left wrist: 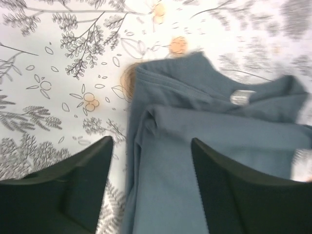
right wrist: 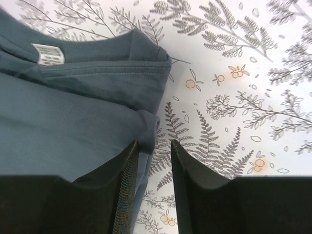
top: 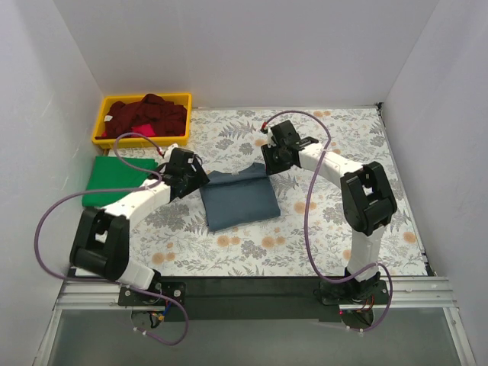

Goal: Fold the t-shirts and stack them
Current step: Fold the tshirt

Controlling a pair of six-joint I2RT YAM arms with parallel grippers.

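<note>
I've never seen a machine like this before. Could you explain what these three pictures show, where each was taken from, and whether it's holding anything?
This is a robot with a left arm and a right arm, bolted at the table's near edge. The wide picture comes from a fixed camera above and behind them. The other two come from small cameras on the wrists. The dark shapes at the bottom of those are each hand's two fingers.

On the flowered cloth lies a folded blue shirt. A folded green shirt is to its left, and a yellow bin of dark red shirts sits at the back.

The left hand and right hand hover over the blue shirt's collar end with fingers apart. Neither appears to hold anything.
</note>
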